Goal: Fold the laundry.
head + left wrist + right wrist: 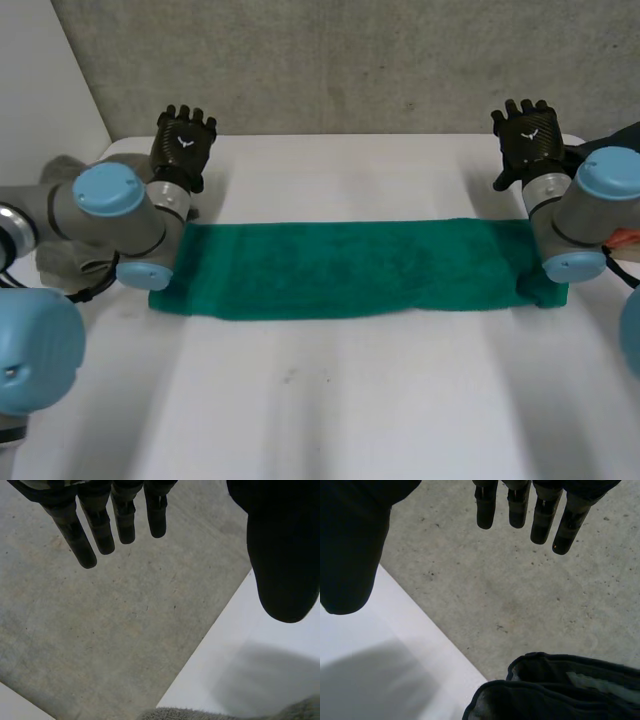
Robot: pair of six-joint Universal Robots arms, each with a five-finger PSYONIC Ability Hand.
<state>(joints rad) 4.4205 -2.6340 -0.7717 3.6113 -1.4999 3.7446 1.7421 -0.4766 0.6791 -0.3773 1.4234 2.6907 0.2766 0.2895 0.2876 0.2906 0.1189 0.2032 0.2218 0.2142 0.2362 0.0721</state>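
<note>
Two side heaps, grey cloth (175, 714) by left hand (183, 140), dark garment (555, 690) by right hand (527, 135), fingers (80, 545) straight, green towel (350, 268) between.

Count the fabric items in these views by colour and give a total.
Green: 1, the towel, lying as a long strip on the table.
Grey: 1, the cloth at the table's left edge.
Dark: 1, a fabric item by the table's right edge.
Orange-red: 1, a fabric item at the right edge.
Total: at least 4.
</note>
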